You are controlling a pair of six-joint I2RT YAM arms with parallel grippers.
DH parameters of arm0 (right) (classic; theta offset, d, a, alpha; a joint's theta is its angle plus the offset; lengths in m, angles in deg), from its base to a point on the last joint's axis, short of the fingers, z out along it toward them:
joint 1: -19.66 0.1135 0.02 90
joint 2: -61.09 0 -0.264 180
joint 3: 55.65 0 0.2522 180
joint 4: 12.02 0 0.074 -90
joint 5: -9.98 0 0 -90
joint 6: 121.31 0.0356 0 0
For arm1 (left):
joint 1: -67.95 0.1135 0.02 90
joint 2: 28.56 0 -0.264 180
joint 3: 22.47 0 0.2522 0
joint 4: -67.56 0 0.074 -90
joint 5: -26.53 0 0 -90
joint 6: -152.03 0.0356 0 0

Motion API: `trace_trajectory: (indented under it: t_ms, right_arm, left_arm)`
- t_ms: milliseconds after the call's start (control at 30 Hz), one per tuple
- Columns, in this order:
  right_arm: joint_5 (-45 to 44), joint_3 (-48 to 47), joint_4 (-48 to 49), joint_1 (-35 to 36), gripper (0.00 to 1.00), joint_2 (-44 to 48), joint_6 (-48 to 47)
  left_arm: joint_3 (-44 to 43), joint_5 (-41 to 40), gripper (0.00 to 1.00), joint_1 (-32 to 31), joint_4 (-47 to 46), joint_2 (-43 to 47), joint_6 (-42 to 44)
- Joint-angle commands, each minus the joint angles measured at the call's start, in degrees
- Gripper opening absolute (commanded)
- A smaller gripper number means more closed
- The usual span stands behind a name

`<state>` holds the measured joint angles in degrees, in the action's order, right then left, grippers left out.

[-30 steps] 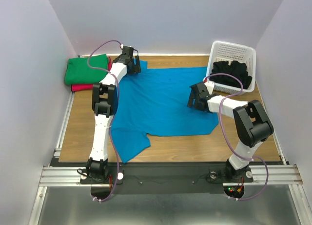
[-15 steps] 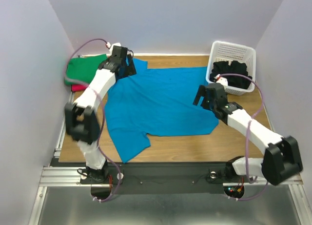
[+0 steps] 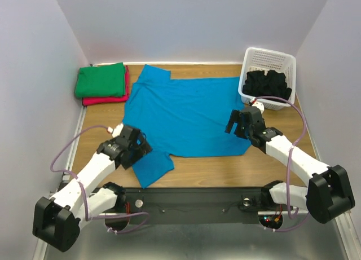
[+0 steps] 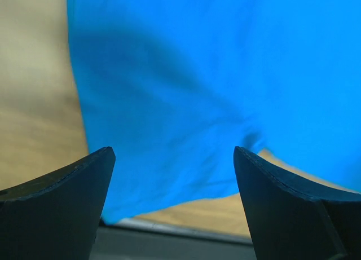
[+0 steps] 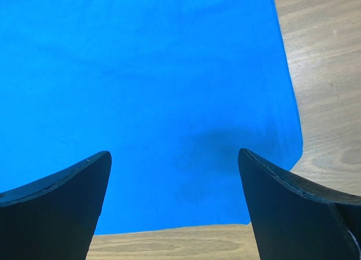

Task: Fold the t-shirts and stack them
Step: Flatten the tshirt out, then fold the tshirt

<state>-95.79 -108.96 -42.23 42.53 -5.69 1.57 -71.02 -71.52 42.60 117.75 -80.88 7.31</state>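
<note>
Shows a blue t-shirt [image 3: 186,116] spread open across the middle of the wooden bench [image 3: 225,167], with one sleeve pointing to the far left, the other to the near left, and the hem toward the right. Shows a few soft creases near the sleeves, otherwise flat cloth.

Finds the left end effector [image 4: 172,155] low at the near left, over the near sleeve close to the shirt's left edge, fingers spread wide with nothing between them. From the wrist view, shows blue cloth filling the gap, with bare wood on the left and a strip of the bench's near edge below. Cannot tell whether the fingertips touch the cloth.

Finds the right end effector [image 5: 175,155] over the near right corner of the same shirt, also spread wide and gripping nothing. From its wrist view, shows the hem running along the right and the near edge crossing low between the fingers.

Shows a folded green t-shirt [image 3: 101,80] in the far left corner, stacked on a folded red-pink t-shirt [image 3: 104,100], just beside the blue shirt's far sleeve.

Shows black t-shirts [image 3: 269,84] bundled inside a white lattice basket [image 3: 269,54] at the far right, near the blue shirt's hem.
</note>
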Motion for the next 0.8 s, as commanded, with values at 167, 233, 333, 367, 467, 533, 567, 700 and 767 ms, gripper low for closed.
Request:
trace_trajectory:
  t_ms: [167, 233, 333, 367, 467, 533, 567, 700, 767]
  right_arm:
    - [-0.75, -1.49, 0.98, -0.29, 1.00, -1.42, 0.52]
    - [-0.93, -1.41, 0.98, -0.29, 1.00, -1.51, 0.43]
    - [-0.93, -0.97, 0.98, -0.29, 1.00, -0.89, 0.16]
    - [-1.10, -0.88, 0.98, -0.29, 1.00, -0.20, 0.08]
    - [-1.37, -0.53, 0.98, -0.29, 1.00, 0.69, -0.01]
    - [-1.54, -0.53, 0.89, -0.29, 1.00, 0.87, -0.01]
    - [-1.46, -0.44, 0.89, -0.29, 1.00, 0.95, -0.10]
    - [-1.19, -0.18, 0.89, -0.29, 1.00, 0.87, -0.19]
    - [-1.37, -0.09, 0.89, -0.28, 1.00, 0.69, -0.10]
  left_arm:
    - [6.31, 6.12, 0.99, -11.20, 2.69, 5.04, -17.17]
    - [5.79, 5.77, 0.98, -16.83, 2.16, -1.79, -19.01]
    - [3.33, 5.42, 0.98, -22.09, 4.09, -7.26, -20.42]
    - [2.62, 4.29, 0.99, -23.34, 5.57, -9.28, -21.47]
    - [1.56, 2.61, 0.98, -26.86, 6.82, -10.61, -24.11]
    - [2.09, 2.52, 0.98, -27.21, 5.59, -11.40, -25.26]
    - [2.87, 2.00, 0.98, -27.22, 3.93, -12.80, -25.61]
    - [2.71, 0.59, 0.98, -27.22, 3.74, -16.68, -27.37]
    - [2.70, 0.15, 0.97, -27.22, 3.48, -16.77, -27.02]
